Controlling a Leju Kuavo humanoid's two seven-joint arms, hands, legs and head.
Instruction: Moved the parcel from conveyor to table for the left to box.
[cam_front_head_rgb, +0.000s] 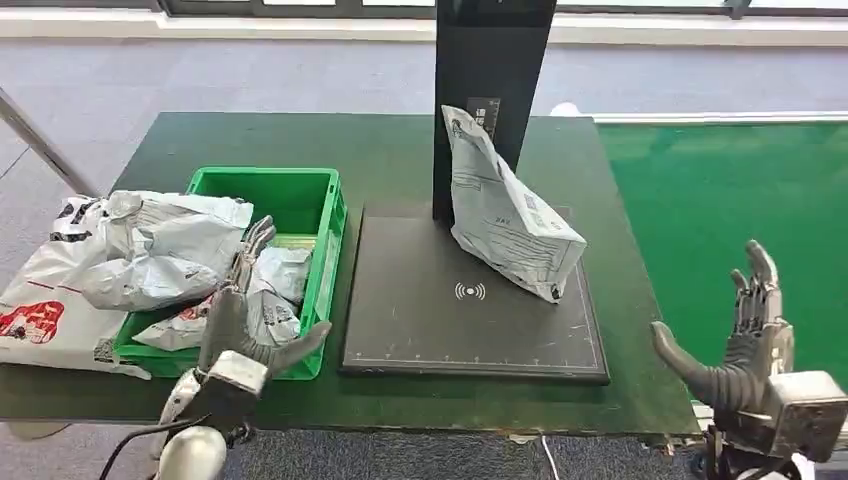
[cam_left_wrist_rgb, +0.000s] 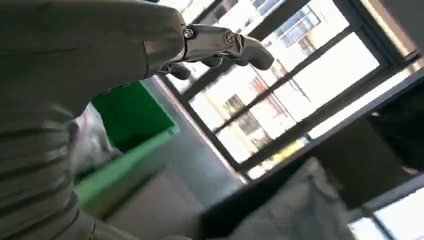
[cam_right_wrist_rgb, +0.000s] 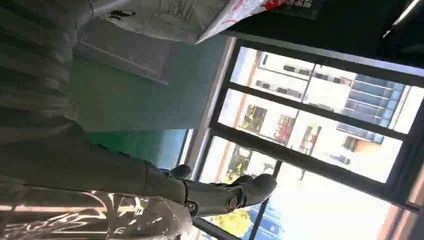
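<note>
One parcel (cam_front_head_rgb: 510, 215), a grey-white mailer bag with printed labels, stands tilted on the black scanner plate (cam_front_head_rgb: 440, 320) at the middle of the dark green counter (cam_front_head_rgb: 390, 150). Its upper end leans against the single black upright post (cam_front_head_rgb: 490, 70) that rises from the back of the plate, and its lower end rests on the plate's right part, just beside the wireless symbol.

One green box (cam_front_head_rgb: 325, 235) sits on the counter just left of the plate's left edge. It holds several crumpled mailer bags (cam_front_head_rgb: 275, 285); their exact number cannot be told because they overlap. At least two more bags (cam_front_head_rgb: 120, 250) spill over the box's left rim and lie on the counter there, one with red print.

Two hands show. The left hand (cam_front_head_rgb: 250, 320) hangs over the near right corner of the box, fingers spread and thumb out, holding nothing. The right hand (cam_front_head_rgb: 745, 340) stands at the counter's right edge, next to the bright green conveyor (cam_front_head_rgb: 730, 190), fingers straight up and thumb stretched wide, also empty and well apart from the parcel.

In the left wrist view the box (cam_left_wrist_rgb: 130, 112) shows past the hand's extended fingers (cam_left_wrist_rgb: 225, 42).
</note>
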